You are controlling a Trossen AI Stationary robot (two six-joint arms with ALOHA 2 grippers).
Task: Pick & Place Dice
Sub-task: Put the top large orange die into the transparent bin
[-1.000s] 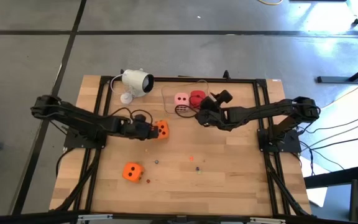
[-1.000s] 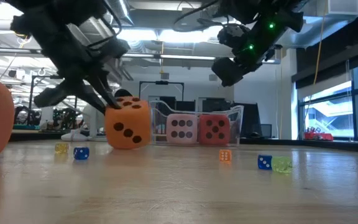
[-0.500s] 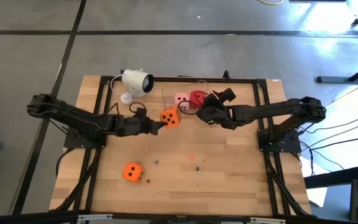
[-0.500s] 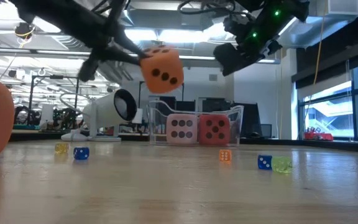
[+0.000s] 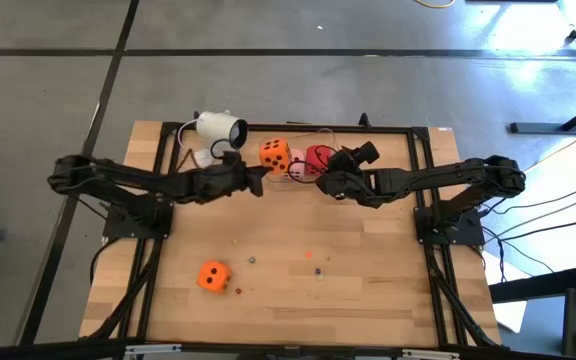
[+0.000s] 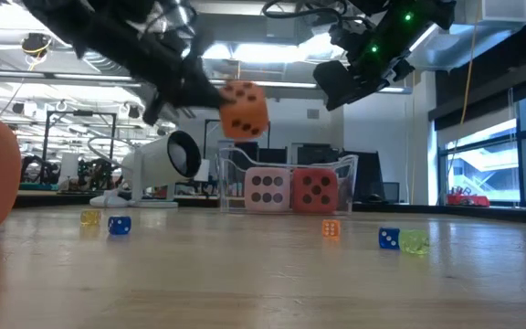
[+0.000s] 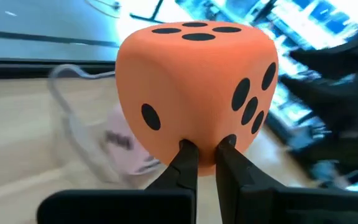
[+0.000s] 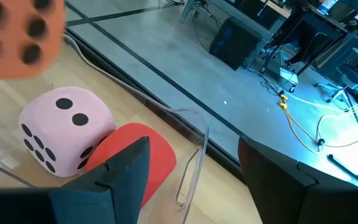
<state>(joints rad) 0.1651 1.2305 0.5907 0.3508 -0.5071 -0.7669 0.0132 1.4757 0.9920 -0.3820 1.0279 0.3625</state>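
High view: my left gripper point(image 5: 259, 174) pinches an orange die point(image 5: 275, 155) at upper centre, beside the clear tray point(image 5: 268, 160) holding the pink die point(image 5: 295, 166) and red die point(image 5: 317, 158). My right gripper point(image 5: 326, 180) hovers beside the tray. Another orange die point(image 5: 212, 276) sits lower left.

Low view: the held die point(image 6: 243, 109) hangs above the tray point(image 6: 350, 174).

Right wrist view: fingers point(image 8: 120, 171) spread apart, empty.

A robotics lab: wooden table point(image 5: 368, 290) on a concrete floor point(image 5: 48, 90), ceiling strip lights point(image 6: 245, 50), cabled workstations point(image 8: 278, 37) behind.
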